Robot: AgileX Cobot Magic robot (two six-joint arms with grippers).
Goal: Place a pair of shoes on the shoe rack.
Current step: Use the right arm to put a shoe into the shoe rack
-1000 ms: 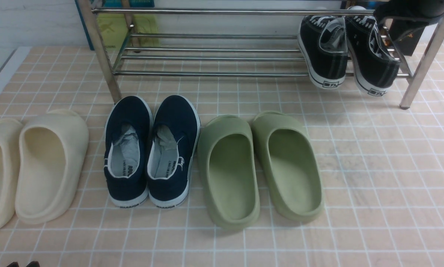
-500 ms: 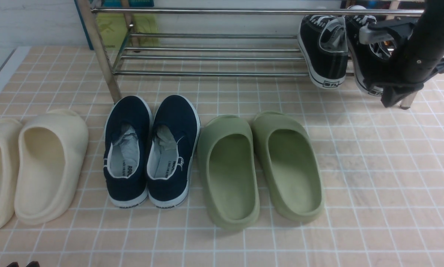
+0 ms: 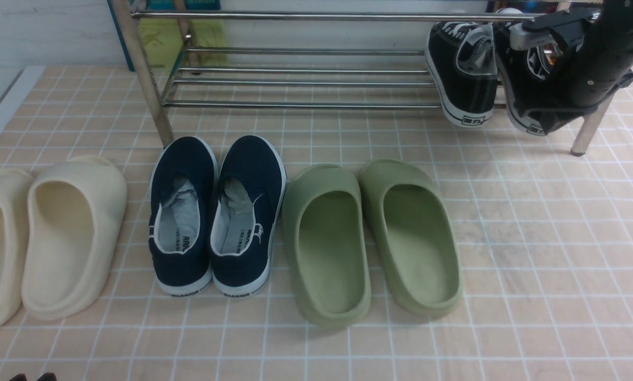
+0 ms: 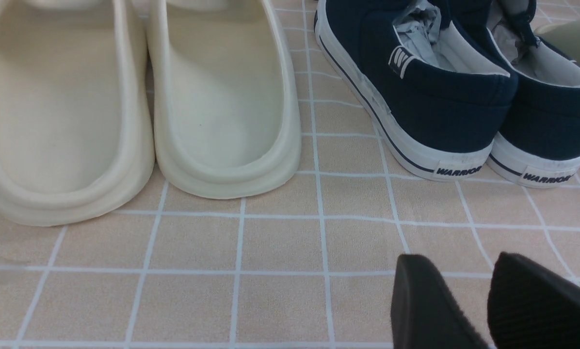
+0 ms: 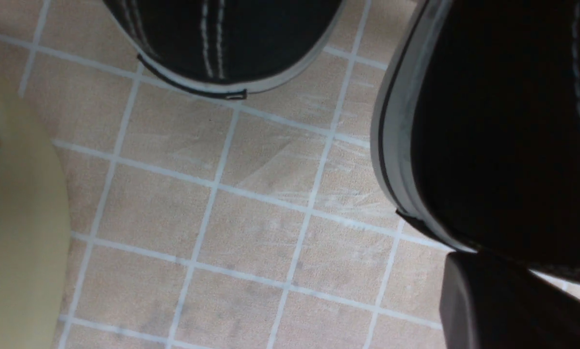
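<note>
Right arm (image 3: 597, 63) at the rack (image 3: 295, 104)
It slants down beside the right sneaker (image 3: 523, 90) heel, its claw (image 3: 550, 123) clenched shut.

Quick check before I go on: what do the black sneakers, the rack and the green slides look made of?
The black sneakers: matte cloth uppers, likely canvas, with white stitching; white soles look like rubber. The rack: shiny metal tubing with bright highlights, perhaps chromed or stainless steel. The green slides: seamless, matte, moulded in one piece, probably foam or soft plastic.
</note>
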